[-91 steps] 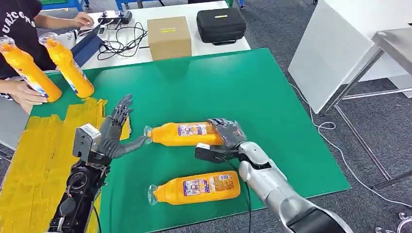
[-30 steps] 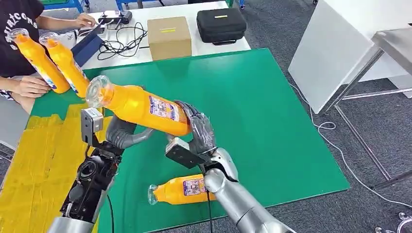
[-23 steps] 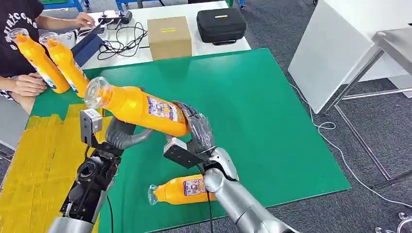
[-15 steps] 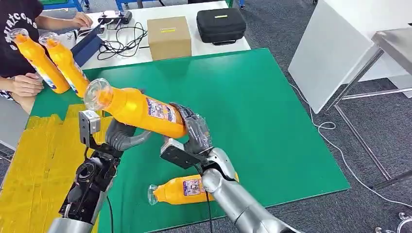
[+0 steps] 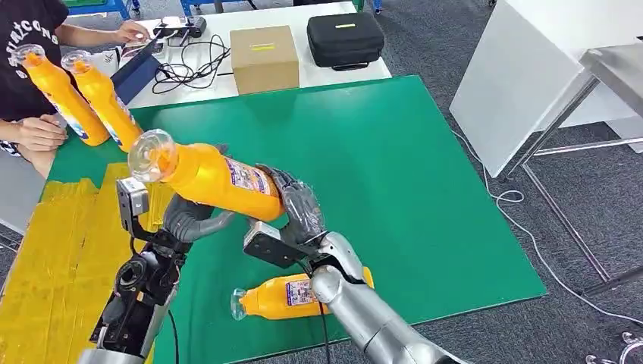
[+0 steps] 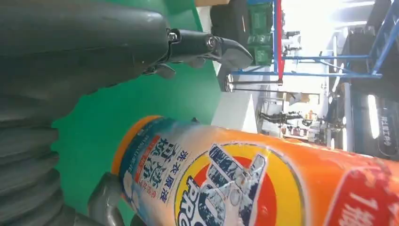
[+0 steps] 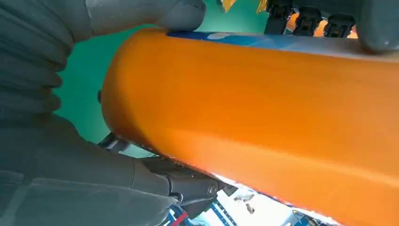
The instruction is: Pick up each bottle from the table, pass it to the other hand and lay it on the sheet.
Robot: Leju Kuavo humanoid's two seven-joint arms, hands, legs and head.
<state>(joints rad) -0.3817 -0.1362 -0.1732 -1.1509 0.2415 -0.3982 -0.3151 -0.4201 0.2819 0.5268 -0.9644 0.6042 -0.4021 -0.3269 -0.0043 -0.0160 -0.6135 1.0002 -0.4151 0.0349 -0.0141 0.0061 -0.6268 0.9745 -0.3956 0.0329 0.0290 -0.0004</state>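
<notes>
mid-handover above the green table (image 5: 425, 174), the right hand (image 5: 297, 208) grips the raised bottle's (image 5: 216, 178) base; the left hand (image 5: 189, 220) cups beneath, clasp unclear. an early release risks dropping it short of the yellow sheet (image 5: 53, 258).

Green table top (image 5: 394, 144): yellow sheet (image 5: 53, 250) over left part, orange bottle (image 5: 292, 297) lying near front edge.
</notes>
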